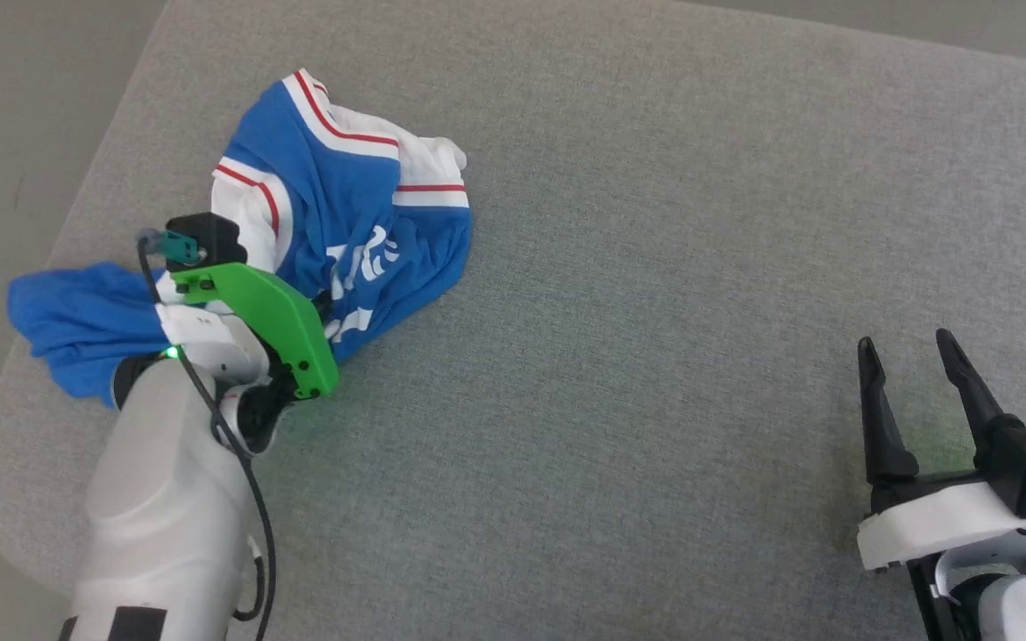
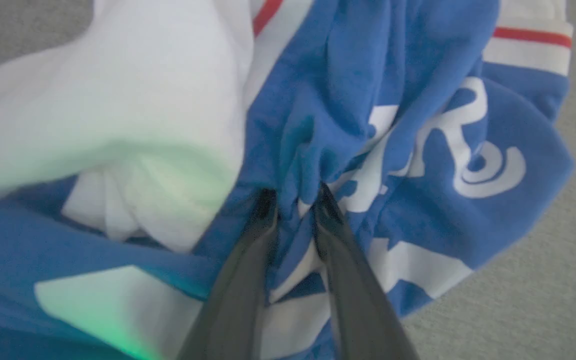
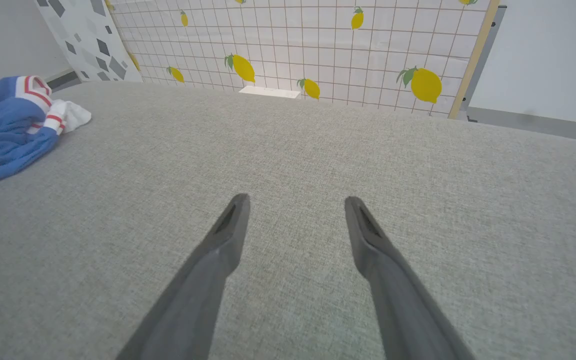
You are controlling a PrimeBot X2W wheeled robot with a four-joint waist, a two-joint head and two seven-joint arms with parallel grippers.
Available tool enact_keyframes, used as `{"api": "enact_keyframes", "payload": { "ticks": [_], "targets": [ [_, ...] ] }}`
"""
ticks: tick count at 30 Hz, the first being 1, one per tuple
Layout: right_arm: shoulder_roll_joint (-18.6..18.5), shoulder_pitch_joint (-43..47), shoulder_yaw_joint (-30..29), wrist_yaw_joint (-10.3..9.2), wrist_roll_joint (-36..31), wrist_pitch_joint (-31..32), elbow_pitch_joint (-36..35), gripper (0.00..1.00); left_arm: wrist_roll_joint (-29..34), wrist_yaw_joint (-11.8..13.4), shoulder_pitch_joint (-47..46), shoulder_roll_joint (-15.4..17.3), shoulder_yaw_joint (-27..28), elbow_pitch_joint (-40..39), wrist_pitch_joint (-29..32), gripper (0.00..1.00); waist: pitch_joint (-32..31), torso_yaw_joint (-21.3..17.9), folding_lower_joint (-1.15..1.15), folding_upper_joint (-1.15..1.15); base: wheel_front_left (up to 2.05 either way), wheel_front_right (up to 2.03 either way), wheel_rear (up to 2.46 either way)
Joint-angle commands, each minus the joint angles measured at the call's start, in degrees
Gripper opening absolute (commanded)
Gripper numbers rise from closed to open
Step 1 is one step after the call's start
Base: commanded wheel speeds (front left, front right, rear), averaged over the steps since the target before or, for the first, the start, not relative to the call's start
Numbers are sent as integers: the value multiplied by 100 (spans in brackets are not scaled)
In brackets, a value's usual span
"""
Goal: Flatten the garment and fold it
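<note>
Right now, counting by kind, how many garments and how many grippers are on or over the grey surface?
garment: 1, crumpled
grippers: 2, the left gripper pinching a blue fold of the garment, the right gripper open over bare surface
Total: 3

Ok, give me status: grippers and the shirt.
Left gripper pinching a fold of the crumpled royal-blue T-shirt with white sleeves. Right gripper open, well away from it. Nothing in the way on the grey fabric surface.
</note>
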Motion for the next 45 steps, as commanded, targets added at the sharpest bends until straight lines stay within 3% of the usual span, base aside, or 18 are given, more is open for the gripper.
{"api": "enact_keyframes", "payload": {
  "ticks": [1, 2, 3, 6, 12, 21, 25, 33, 41, 45],
  "targets": [
    [-6, -78, 33, -8, -41, -6, 36, 100, 57, -86, 108, -88, -72, 96, -98, 0, -185, 107, -1, 0, 0, 0, 0],
    [-6, -75, 61, -8, -31, -19, 62, 100, 76, -128, 46, -53, -69, 43, -257, 0, -254, 118, -1, 0, 0, 0, 0],
    [-6, -75, 146, -8, 45, -64, 154, 100, 119, -224, -243, 6, -43, -203, -803, 0, -490, 127, -1, 0, 0, 0, 0],
    [-6, -60, 269, -8, 173, -121, 302, 100, 166, -268, -630, 22, -53, -472, -1128, 0, -792, 36, -1, 0, 0, 0, 0],
    [-6, -15, 438, -8, 417, -264, 659, 100, -195, -403, -1516, -170, -187, -1132, -1101, 0, -1313, -407, -1, 0, 0, 0, 0],
    [-6, 6, 342, -8, 586, -444, 981, 100, -572, -454, -2434, -468, -737, -1816, -1034, 0, -1585, -1231, -1, 0, 0, 0, 0],
    [-6, -18, 224, -8, 614, -483, 1081, 100, -694, -456, -2180, -630, -1131, -1717, -1082, 0, -1549, -1463, -1, 0, 0, 0, 0],
    [-6, -56, 160, -8, 623, -553, 1159, 100, -1229, -421, -758, -718, -2018, -1175, -1038, 0, -1399, -1675, -1, 0, 0, 0, 0],
    [-6, -80, 171, -8, 627, -576, 1194, 100, -1142, -193, 502, -684, -3242, -363, 166, 0, -1372, -1553, -1, 0, 0, 0, 0],
    [-6, -69, 163, -8, 634, -583, 1217, 100, -1271, -80, 916, -644, -3400, -277, 602, 0, -1425, -1442, -1, 0, 0, 0, 0]
  ]
}}
